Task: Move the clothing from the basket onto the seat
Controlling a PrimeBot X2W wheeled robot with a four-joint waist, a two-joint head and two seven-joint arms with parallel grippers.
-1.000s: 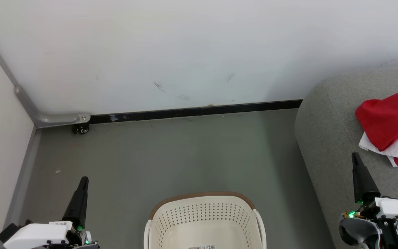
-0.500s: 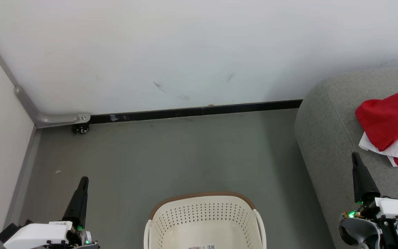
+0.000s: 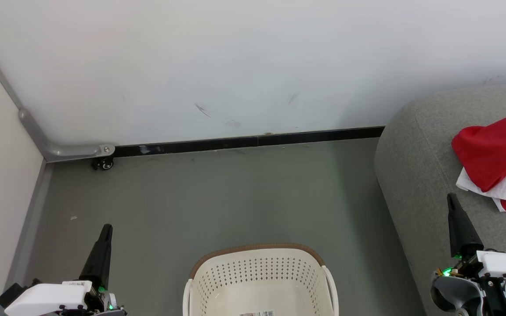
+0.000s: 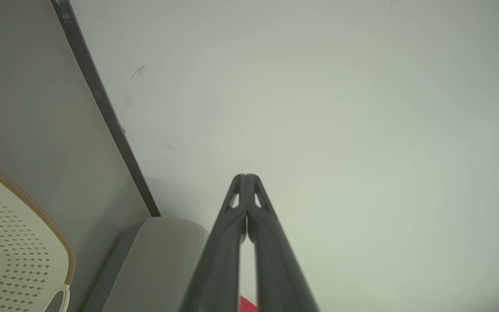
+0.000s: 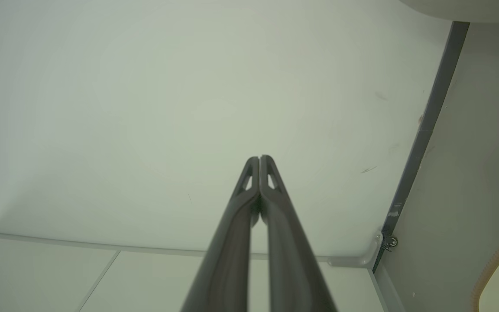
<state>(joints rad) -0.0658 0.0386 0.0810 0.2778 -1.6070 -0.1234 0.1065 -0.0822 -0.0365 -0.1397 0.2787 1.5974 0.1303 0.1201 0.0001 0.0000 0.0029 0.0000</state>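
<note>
Red clothing (image 3: 494,158) with white trim lies bunched on the grey seat (image 3: 420,175) at the right edge of the head view. The cream-white basket (image 3: 259,274) with a brown rim stands on the floor at bottom centre; its visible inside holds only a label. My left gripper (image 3: 107,228) points up at the lower left, shut, with nothing in it, as its wrist view (image 4: 246,177) confirms. Over the seat's front edge, near the clothing, my right gripper (image 3: 451,196) is shut and holds nothing (image 5: 259,158). A corner of the basket (image 4: 11,242) and the seat (image 4: 163,255) show in the left wrist view.
A white wall (image 3: 235,66) with a black skirting (image 3: 253,141) closes the far side. A grey rail with a small caster (image 3: 103,163) sits in the left corner. Grey floor (image 3: 218,197) lies between basket and wall.
</note>
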